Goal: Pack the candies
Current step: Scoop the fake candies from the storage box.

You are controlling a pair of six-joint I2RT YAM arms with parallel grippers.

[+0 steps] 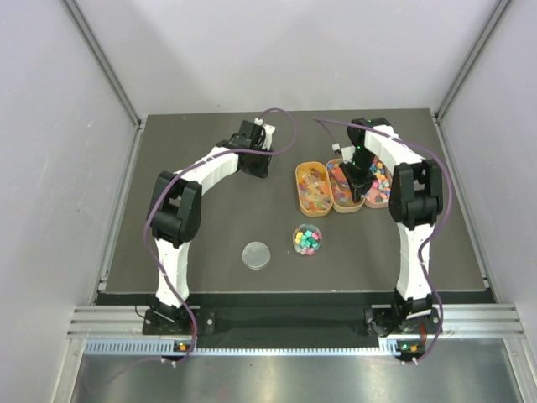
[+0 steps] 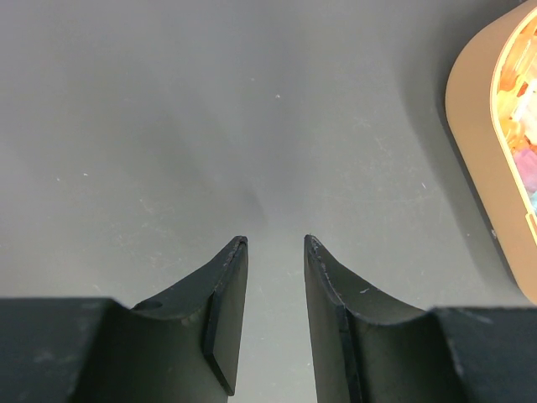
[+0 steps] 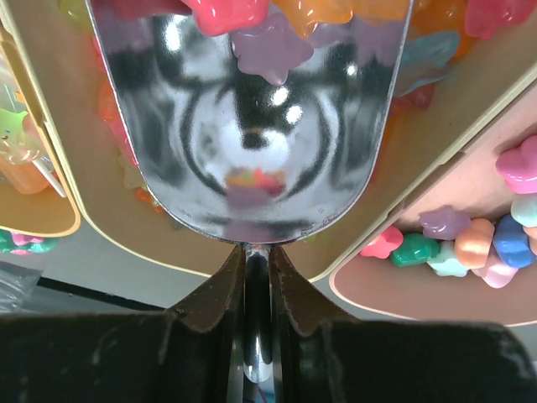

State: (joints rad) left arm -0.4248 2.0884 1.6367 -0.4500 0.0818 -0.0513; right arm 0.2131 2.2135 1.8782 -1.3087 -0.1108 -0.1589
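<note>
The candies lie in three oval trays at the back right: amber gummies in the left tray (image 1: 314,190), mixed bright pieces in the middle tray (image 1: 340,186) and in the pink right tray (image 1: 379,190). More candies fill a small clear dish (image 1: 307,241). My right gripper (image 3: 257,252) is shut on the handle of a metal scoop (image 3: 252,126). The scoop's mouth is down in the middle tray, with a purple star candy (image 3: 270,50) and pink and orange pieces at its lip. In the top view the right gripper (image 1: 358,178) is over that tray. My left gripper (image 2: 275,242) is open and empty over bare table.
The dish's clear lid (image 1: 257,254) lies flat left of the dish. An orange tray's rim (image 2: 478,159) shows at the right of the left wrist view. The left gripper (image 1: 255,161) hangs left of the trays. Pink-tray candies (image 3: 470,239) lie right of the scoop.
</note>
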